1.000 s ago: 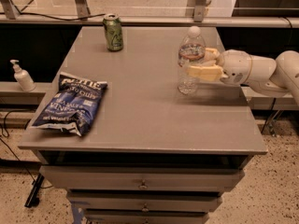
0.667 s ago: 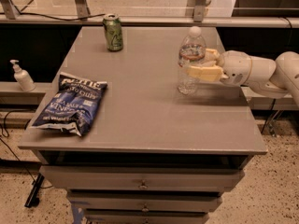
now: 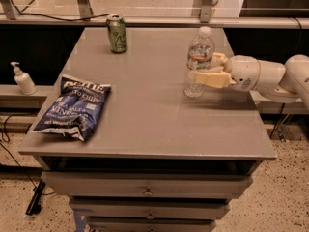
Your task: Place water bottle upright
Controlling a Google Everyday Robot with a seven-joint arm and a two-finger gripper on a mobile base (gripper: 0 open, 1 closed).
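Observation:
The water bottle [image 3: 198, 52] is clear ribbed plastic with a white cap and a red-white-blue label band. It stands upright on the grey table [image 3: 145, 105], right of centre. My gripper [image 3: 202, 68] reaches in from the right at the bottle's mid-height. Its cream fingers [image 3: 210, 79] sit on both sides of the bottle and open away from it. The bottle's base rests on the tabletop.
A green soda can [image 3: 117, 33] stands at the back of the table. A blue snack bag [image 3: 73, 107] lies at the front left. A small white pump bottle [image 3: 22, 79] stands on a ledge left of the table. Drawers sit below the tabletop.

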